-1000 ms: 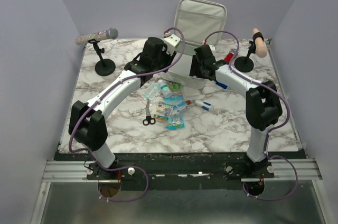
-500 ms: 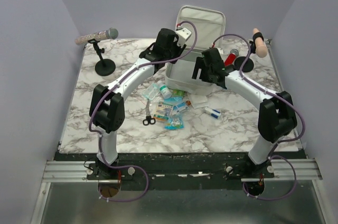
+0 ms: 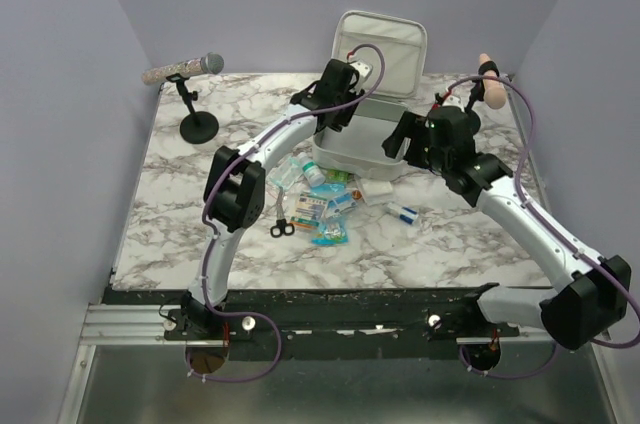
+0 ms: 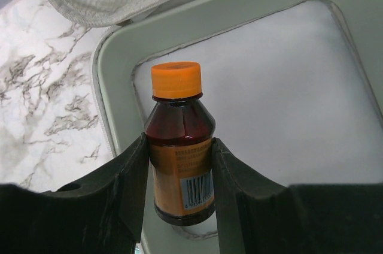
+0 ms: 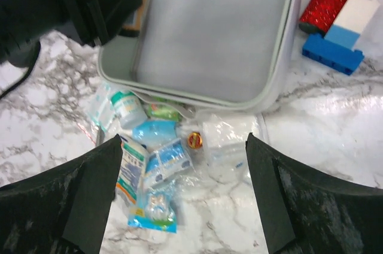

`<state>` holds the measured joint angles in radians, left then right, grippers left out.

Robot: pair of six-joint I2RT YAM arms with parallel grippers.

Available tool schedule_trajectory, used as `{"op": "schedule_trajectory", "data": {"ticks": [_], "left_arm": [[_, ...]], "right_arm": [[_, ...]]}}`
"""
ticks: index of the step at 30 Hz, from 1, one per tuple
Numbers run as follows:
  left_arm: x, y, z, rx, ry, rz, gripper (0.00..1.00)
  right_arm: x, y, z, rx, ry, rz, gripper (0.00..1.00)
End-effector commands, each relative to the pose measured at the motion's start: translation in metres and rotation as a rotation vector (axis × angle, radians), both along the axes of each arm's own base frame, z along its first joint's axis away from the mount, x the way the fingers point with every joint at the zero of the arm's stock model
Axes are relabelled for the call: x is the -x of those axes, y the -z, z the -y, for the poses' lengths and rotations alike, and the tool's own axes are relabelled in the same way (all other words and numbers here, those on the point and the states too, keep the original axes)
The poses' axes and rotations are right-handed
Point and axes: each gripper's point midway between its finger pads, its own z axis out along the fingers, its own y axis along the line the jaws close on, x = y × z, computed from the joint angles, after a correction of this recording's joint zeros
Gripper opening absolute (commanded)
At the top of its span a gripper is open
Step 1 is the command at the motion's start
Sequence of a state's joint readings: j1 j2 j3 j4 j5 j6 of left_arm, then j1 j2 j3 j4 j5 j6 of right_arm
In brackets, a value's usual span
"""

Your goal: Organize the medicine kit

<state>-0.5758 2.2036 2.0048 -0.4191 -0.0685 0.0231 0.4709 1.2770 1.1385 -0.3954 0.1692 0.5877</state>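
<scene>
Orange on its cap and brown in its body, the small medicine bottle (image 4: 178, 140) is pinched in your left gripper (image 4: 179, 167), hanging over the light grey zippered medicine kit (image 5: 286, 44). The kit sits open at the back middle of the marble table (image 3: 450, 234). Its tray looks bare, so I think nothing is packed yet. The black-handled scissors (image 3: 280, 224) and the pile of blue and white packets (image 5: 152, 158) lie in front of it, waiting. Your right gripper (image 5: 184, 146) stands wide and holds nothing.

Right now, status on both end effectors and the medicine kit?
Left end effector shut on amber bottle, over open medicine kit. Right end effector open, empty, above loose packets by kit's front.
</scene>
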Motion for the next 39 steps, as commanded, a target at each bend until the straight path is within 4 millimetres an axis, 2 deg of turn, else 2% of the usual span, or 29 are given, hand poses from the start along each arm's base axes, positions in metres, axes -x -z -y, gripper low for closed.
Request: {"op": "schedule_trajectory", "data": {"ticks": [1,6,11,15,17,20,23,25,26,29,32,37,39], "left_arm": [[-0.009,0.014,-0.012,-0.016,-0.126,-0.056,0.31],[-0.016,0.032,-0.017,-0.025,-0.186,-0.088,0.33],[-0.030,0.037,-0.016,-0.041,-0.246,-0.095,0.37],[-0.036,0.041,-0.022,-0.043,-0.283,-0.086,0.48],[-0.035,0.038,-0.022,-0.039,-0.281,-0.081,0.52],[-0.032,0.023,-0.023,-0.030,-0.277,-0.058,0.55],[-0.031,-0.005,-0.025,0.006,-0.274,-0.006,0.61],[-0.029,-0.020,-0.024,0.023,-0.260,0.011,0.93],[-0.027,-0.025,-0.023,0.030,-0.256,0.016,0.99],[-0.018,-0.043,-0.025,0.043,-0.253,0.023,0.99],[0.000,-0.066,-0.038,0.053,-0.298,0.074,0.99],[0.049,-0.097,-0.084,0.197,-0.485,0.121,0.99],[0.071,-0.083,-0.094,0.213,-0.522,0.062,0.99]], "right_arm": [[0.030,0.025,0.008,0.003,-0.027,-0.066,0.92],[0.052,0.032,0.015,-0.034,-0.025,-0.060,0.91],[0.060,0.041,0.017,-0.038,-0.032,-0.075,0.91],[0.063,0.044,0.018,-0.032,-0.038,-0.080,0.91],[0.063,0.046,0.018,-0.026,-0.037,-0.082,0.91],[0.062,0.044,0.019,-0.023,-0.036,-0.078,0.91],[0.061,0.044,0.018,-0.023,-0.036,-0.078,0.91],[0.060,0.044,0.017,-0.024,-0.041,-0.079,0.91],[0.061,0.045,0.017,-0.026,-0.039,-0.081,0.91],[0.061,0.043,0.018,-0.026,-0.038,-0.074,0.91],[0.061,0.041,0.020,-0.018,-0.037,-0.060,0.91],[0.062,0.049,0.023,0.006,-0.036,-0.067,0.91],[0.062,0.050,0.023,0.008,-0.040,-0.069,0.91]]}}
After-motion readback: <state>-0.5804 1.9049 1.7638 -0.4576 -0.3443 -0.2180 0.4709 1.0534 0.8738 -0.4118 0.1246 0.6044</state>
